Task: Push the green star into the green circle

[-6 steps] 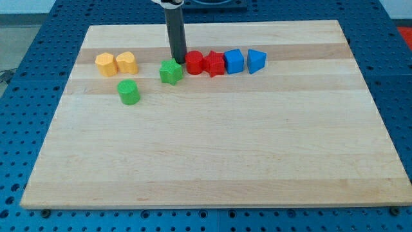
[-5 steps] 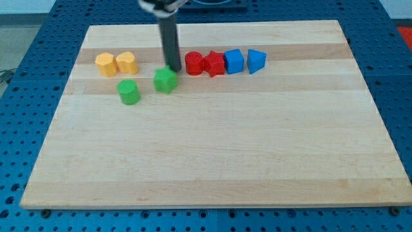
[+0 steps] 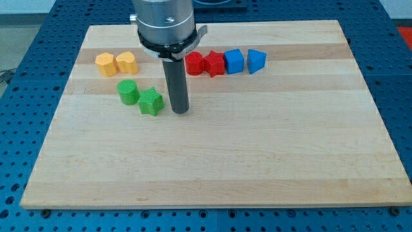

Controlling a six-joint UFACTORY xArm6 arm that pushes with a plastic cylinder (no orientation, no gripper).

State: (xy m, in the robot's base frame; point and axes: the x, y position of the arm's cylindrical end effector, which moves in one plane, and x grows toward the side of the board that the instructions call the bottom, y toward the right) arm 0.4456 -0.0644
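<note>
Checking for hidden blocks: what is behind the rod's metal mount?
The mount covers bare board only; what lies directly behind cannot be seen. The red blocks show beside it.

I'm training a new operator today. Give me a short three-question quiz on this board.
1. True or false: the green star touches the green circle.
2. On which side of the green star is my tip: A the view's left, B the view's right?
3. How many red blocks are in the row at the view's top?

Key: 1 true, or very nearly touching; 2 B; 3 two, the red circle and red star.
</note>
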